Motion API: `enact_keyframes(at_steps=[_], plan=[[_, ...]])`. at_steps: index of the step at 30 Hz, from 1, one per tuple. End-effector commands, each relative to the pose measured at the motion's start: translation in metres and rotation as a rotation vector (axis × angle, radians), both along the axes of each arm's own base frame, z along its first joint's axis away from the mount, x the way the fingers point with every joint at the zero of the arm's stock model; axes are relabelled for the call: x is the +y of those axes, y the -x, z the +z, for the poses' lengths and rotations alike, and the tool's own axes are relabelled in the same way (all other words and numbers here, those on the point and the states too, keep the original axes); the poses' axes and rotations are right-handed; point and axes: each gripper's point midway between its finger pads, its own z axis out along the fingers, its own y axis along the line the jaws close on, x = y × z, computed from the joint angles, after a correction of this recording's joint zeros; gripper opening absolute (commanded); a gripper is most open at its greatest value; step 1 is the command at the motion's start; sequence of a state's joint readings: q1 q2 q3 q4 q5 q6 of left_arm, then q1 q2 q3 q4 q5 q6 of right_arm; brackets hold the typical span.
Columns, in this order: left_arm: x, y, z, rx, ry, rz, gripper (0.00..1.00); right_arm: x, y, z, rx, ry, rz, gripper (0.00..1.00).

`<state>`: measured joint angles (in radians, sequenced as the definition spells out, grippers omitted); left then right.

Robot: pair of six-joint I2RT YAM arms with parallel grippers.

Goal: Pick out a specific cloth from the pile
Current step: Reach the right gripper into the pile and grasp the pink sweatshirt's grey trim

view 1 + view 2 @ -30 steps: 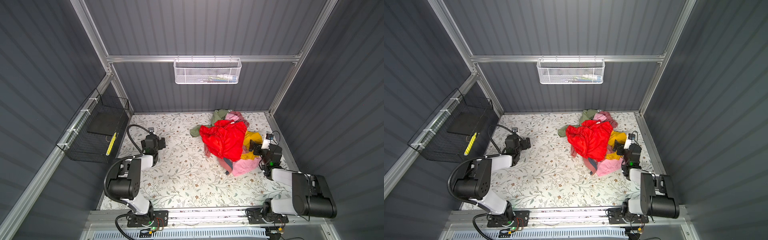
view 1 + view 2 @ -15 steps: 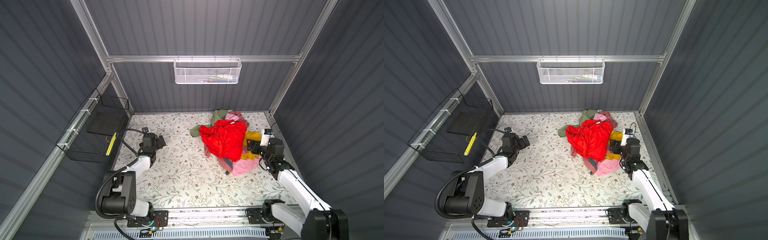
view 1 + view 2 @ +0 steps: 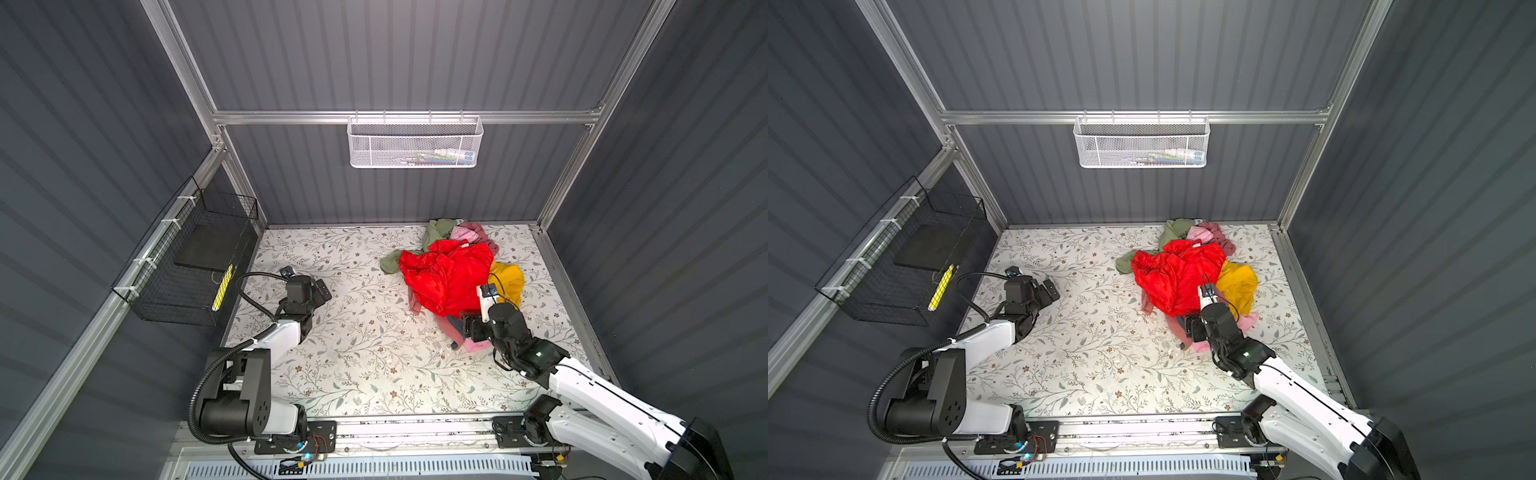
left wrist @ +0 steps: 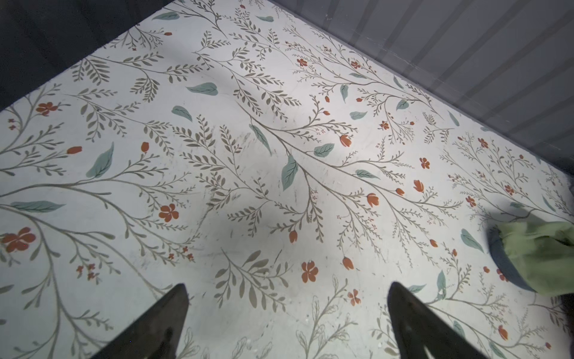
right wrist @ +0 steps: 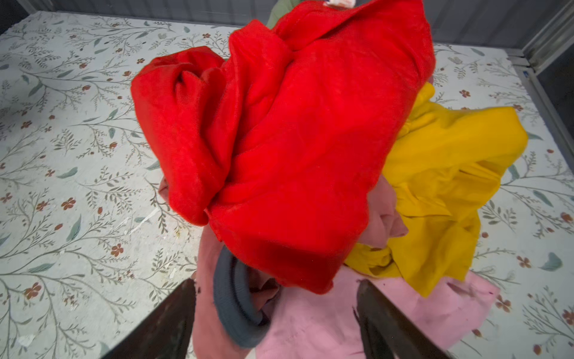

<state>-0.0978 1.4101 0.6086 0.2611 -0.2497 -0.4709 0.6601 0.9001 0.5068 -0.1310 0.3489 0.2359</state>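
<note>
2 grippers are in view, and only 1 is at the clothes. On the left, the left gripper hangs over the bare flowered table, jaws spread wide with nothing between them. A green garment from the pile's fringe shows at the edge of its wrist view.

Right of the middle sits the pile, topped by a red garment with a yellow garment beside it. The cloth, salmon-pink, lies at the pile's near edge. It is mostly buried under the red garment and touches a light-pink garment; its print is hidden.

The right gripper is still above that edge. Its jaws are wide, the cloth's blue-grey neck band lies below them, and nothing is pinched.

I judge the step in hand to be the reach for the grasp. The next move calls for closing on the neck band or the salmon fabric alone, clear of the red garment and the light-pink garment. Then the cloth has to be drawn out from under.
</note>
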Motion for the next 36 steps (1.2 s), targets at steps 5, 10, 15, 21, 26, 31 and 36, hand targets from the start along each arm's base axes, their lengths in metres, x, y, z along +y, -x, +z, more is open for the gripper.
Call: enact_keyframes(at_steps=[5,10,15,21,26,31,36], plan=[[0.001,0.009,0.002,-0.003,0.008,0.017,1.00,0.041,0.001,-0.009,0.042,0.257,0.093,0.81],[0.002,0.011,0.000,0.005,0.003,0.022,1.00,0.059,0.007,-0.027,0.144,0.499,0.148,0.79],[0.003,0.012,-0.002,0.012,-0.004,0.022,1.00,0.067,0.021,-0.036,0.214,0.691,0.182,0.77],[0.002,0.011,-0.001,0.005,0.002,0.018,1.00,0.061,0.041,-0.043,0.302,0.772,0.118,0.72],[-0.002,0.007,0.002,-0.002,0.013,0.003,1.00,0.053,0.044,-0.059,0.356,0.818,0.058,0.70],[-0.002,0.008,-0.003,0.014,0.012,-0.001,1.00,0.061,0.039,-0.071,0.393,0.798,0.049,0.64],[-0.003,0.010,-0.002,0.015,0.003,-0.014,1.00,0.052,0.033,-0.081,0.442,0.811,0.012,0.57]])
